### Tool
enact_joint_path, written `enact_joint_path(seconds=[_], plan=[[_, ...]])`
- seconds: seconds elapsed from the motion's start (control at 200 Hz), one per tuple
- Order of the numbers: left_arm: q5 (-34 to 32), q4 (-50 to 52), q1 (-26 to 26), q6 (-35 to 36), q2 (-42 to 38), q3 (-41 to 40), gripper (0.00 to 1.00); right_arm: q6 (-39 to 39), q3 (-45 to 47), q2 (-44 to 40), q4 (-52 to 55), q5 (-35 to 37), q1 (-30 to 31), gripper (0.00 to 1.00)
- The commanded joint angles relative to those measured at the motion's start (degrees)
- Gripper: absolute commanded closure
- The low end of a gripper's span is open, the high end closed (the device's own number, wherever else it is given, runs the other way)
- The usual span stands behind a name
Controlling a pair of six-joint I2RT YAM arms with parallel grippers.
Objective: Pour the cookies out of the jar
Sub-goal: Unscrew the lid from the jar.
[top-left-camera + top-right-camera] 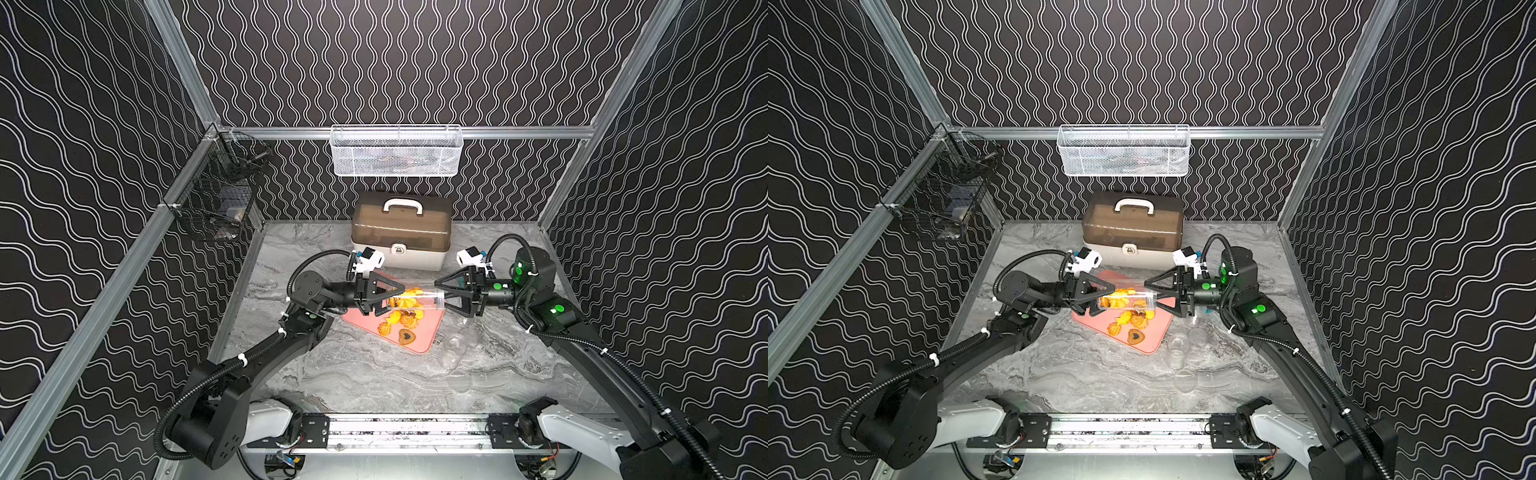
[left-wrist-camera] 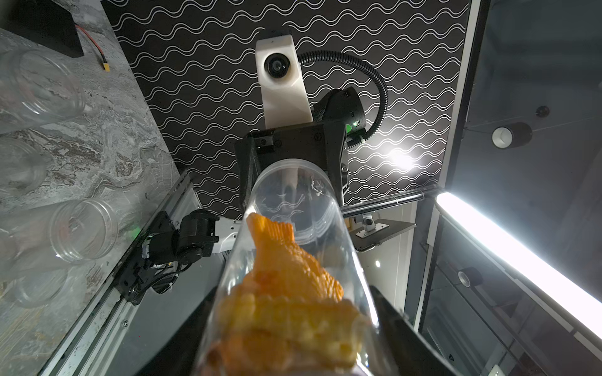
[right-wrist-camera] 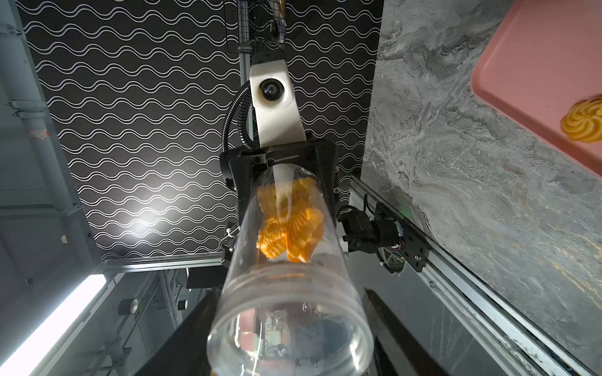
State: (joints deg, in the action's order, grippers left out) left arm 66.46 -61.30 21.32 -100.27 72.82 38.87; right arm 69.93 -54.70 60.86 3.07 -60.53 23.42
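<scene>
A clear jar (image 1: pixel 419 300) (image 1: pixel 1129 300) lies level in the air above a pink tray (image 1: pixel 430 332). My left gripper (image 1: pixel 390 301) (image 2: pixel 293 338) is shut on the end where cookies (image 2: pixel 286 293) are packed. My right gripper (image 1: pixel 446 299) (image 3: pixel 291 338) is shut on the clear lid over the mouth of the jar (image 3: pixel 290 325), its dark fingers against both sides. More orange cookies (image 3: pixel 290 228) show deep inside the jar. Several cookies (image 1: pixel 401 321) (image 1: pixel 1127 322) lie loose on the tray beneath, among them a brown heart (image 1: pixel 407 336).
Empty clear jars (image 1: pixel 455 349) (image 2: pixel 84 229) lie on the marble table right of the tray. A brown-lidded case (image 1: pixel 401 232) stands behind. A white mesh basket (image 1: pixel 397 151) hangs on the back rail and a black wire basket (image 1: pixel 220 195) on the left wall.
</scene>
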Motion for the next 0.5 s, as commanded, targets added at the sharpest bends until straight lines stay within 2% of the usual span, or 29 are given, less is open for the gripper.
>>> enact_joint_path(seconds=[0.0,0.215,0.325,0.495], plan=[[0.3,-4.6,-0.1,-2.7,0.6,-0.5,0.35,-3.5,0.0,-0.6,-3.7,-0.8,-0.1,0.41],[0.3,-10.8,-0.6,-6.9,2.0,-1.2,0.35,-15.6,-1.4,-1.8,-1.5,-1.9,-0.1,0.45],[0.6,-10.3,-0.9,-7.0,1.9,-1.2,0.35,-23.4,-2.8,-2.2,3.5,-1.9,-0.2,0.46],[0.8,-9.7,-0.9,-6.7,1.8,-1.2,0.35,-31.1,-3.5,-2.0,5.9,-2.9,-0.1,0.47]])
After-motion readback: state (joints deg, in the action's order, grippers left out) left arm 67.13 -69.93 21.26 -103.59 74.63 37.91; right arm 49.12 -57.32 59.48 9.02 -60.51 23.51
